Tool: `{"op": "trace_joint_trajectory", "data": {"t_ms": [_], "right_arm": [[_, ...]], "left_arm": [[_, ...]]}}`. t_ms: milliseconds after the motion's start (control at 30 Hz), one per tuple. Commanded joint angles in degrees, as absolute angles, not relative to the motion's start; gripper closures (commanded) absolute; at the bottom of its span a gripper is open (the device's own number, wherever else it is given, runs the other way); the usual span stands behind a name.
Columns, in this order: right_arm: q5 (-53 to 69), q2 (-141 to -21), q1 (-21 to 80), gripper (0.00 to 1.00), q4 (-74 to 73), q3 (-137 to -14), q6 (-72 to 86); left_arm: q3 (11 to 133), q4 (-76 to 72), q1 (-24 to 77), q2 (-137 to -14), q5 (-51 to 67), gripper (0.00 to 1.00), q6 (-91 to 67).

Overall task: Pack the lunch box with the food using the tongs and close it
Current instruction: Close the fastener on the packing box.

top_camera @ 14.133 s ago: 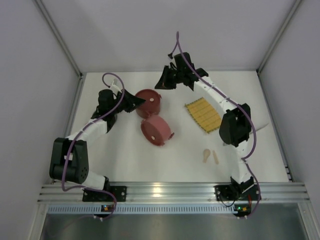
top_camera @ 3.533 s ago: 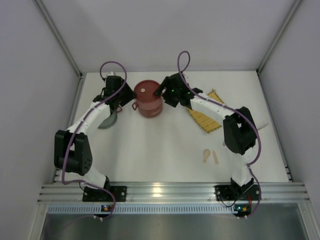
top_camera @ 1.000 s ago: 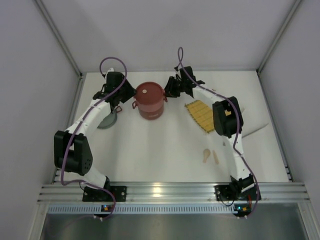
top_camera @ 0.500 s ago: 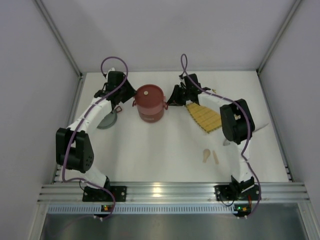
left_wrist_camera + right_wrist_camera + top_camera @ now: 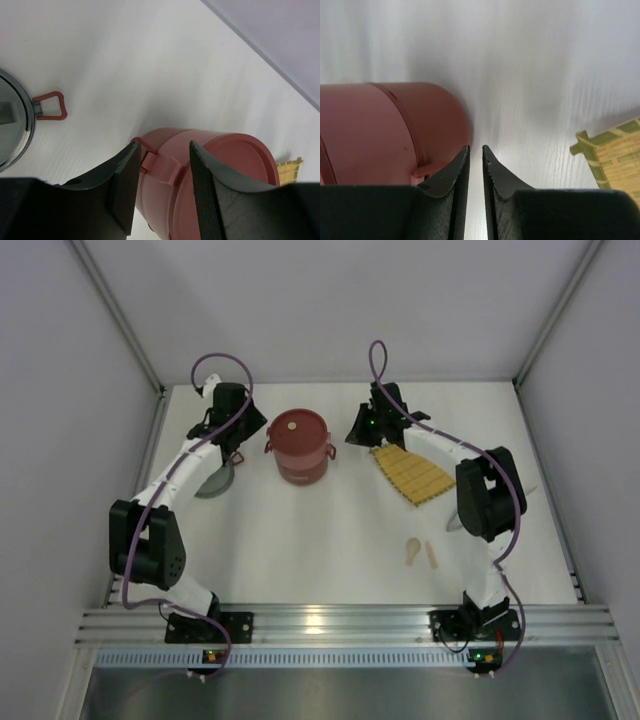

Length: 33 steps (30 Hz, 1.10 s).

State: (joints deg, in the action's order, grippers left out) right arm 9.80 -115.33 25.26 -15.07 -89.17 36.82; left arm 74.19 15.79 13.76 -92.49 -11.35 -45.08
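Note:
The dark-red lunch box (image 5: pixel 298 448) stands stacked at the back middle with its flat lid on. My left gripper (image 5: pixel 250 430) is at the box's left side. In the left wrist view it (image 5: pixel 164 145) is open, and its jaws straddle the box's side clasp (image 5: pixel 162 165) without pinching it. My right gripper (image 5: pixel 356 435) hangs just right of the box. Its jaws (image 5: pixel 475 148) are nearly together with nothing between them, beside the box wall (image 5: pixel 380 130). No food shows. Thin silver-grey tips (image 5: pixel 528 492) that stick out behind the right elbow may be the tongs.
A grey steel round piece (image 5: pixel 215 480) with a red wire handle (image 5: pixel 50 105) lies left of the box. The yellow woven mat (image 5: pixel 412 472) lies under the right forearm, its corner (image 5: pixel 612 155) close to the right fingers. Two beige sticks (image 5: pixel 420 552) lie nearer the front.
My right gripper has drawn back to the right, away from the lunch box, and its jaws have opened slightly. The left gripper has stayed at the box's left side.

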Motion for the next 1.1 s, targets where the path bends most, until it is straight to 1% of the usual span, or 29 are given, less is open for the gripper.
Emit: {"op": "trace_joint_trajectory", "data": {"t_ms": [0,33,133,233,400,433,600,733,1067], "right_arm": [[8.52,-109.6,27.07,0.85,-16.79,-86.32,35.77],[8.7,-108.99,27.16,0.85,-16.61,-85.18,35.77],[8.79,-108.55,27.33,0.86,-17.14,-83.94,35.86],[8.53,-108.02,27.77,0.86,-17.05,-83.23,36.21],[8.35,-108.46,28.83,0.86,-17.49,-83.85,37.18],[8.26,-108.54,28.92,0.87,-17.32,-83.93,37.35],[7.65,-109.77,29.88,0.87,-17.49,-85.51,38.67],[7.21,-111.09,30.85,0.87,-17.67,-86.31,39.46],[7.47,-116.1,32.25,0.89,-17.4,-90.44,41.22]], "left_arm": [[73.39,12.3,13.8,-88.07,-17.48,0.51,-47.63],[72.61,13.26,13.71,-87.11,-20.62,0.51,-48.16],[71.81,15.11,11.7,-86.66,-22.58,0.51,-50.27],[69.53,15.03,9.15,-87.01,-20.31,0.53,-51.68],[68.55,14.59,8.7,-90.7,-17.41,0.55,-51.85],[68.55,14.59,8.7,-92.27,-16.71,0.58,-51.86],[68.9,11.61,8.7,-96.5,-11.71,0.64,-51.86],[70.66,12.22,8.7,-100.01,-10.11,0.71,-51.94],[71.1,9.58,9.93,-103.88,-4.4,0.71,-50.01]]}}
